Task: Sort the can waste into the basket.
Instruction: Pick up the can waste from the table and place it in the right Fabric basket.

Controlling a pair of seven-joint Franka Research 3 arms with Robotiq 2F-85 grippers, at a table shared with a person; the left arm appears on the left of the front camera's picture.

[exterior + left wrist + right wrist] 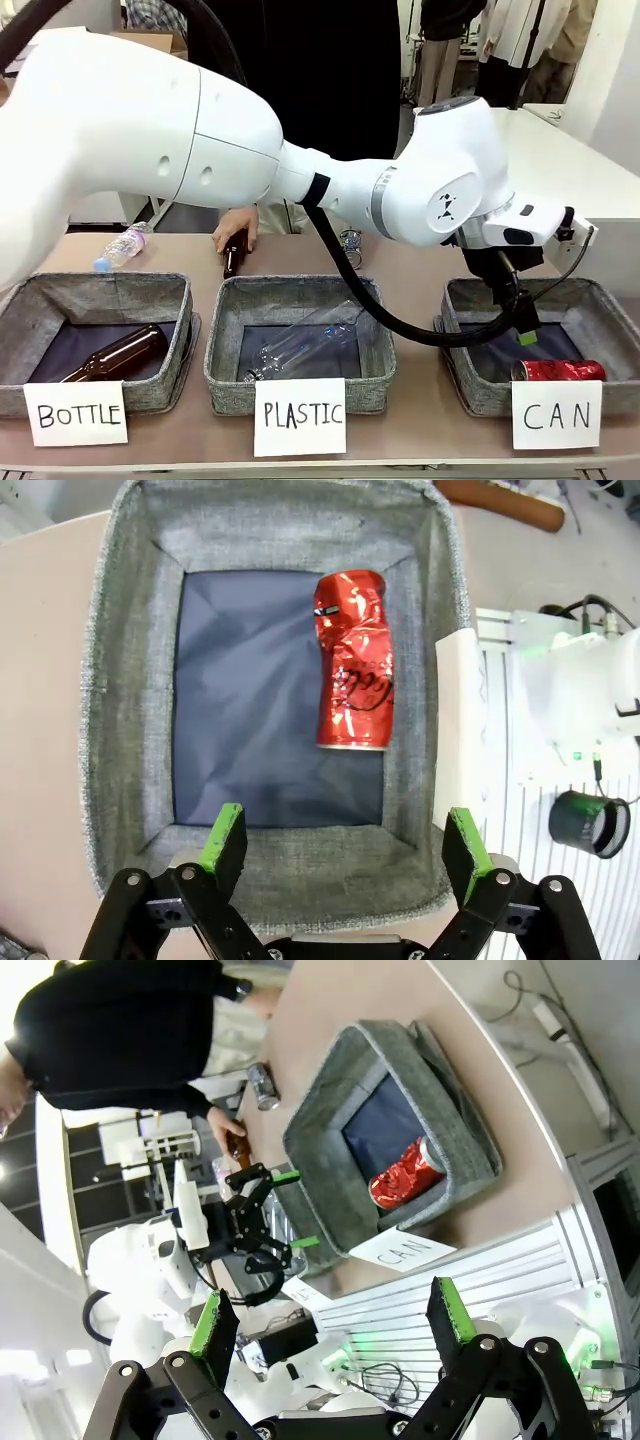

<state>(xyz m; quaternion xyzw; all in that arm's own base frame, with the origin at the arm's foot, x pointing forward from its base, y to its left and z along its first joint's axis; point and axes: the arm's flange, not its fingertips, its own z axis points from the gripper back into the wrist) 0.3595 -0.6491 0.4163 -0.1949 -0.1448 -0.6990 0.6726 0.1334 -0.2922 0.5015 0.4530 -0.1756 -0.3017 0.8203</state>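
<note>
Nearest, a white paper card reading CAN (557, 413) was propped against the grey woven-fabric rectangular basket (470, 300), so that its purpose could be read at a glance. Inside, the crumpled shiny red metal can (355, 660) was laid on its side on the dark lining, toward the basket's five o'clock corner in the front view. Above it the left gripper (345, 828) was hung, green pads spread wide, grasping nothing. The right gripper (330, 1305) was likewise spread and empty. Farther off, at the basket's eleven o'clock, the small silver dark-printed can (350, 240) was left on the smooth tan table (420, 262) — judged not yet sorted.
</note>
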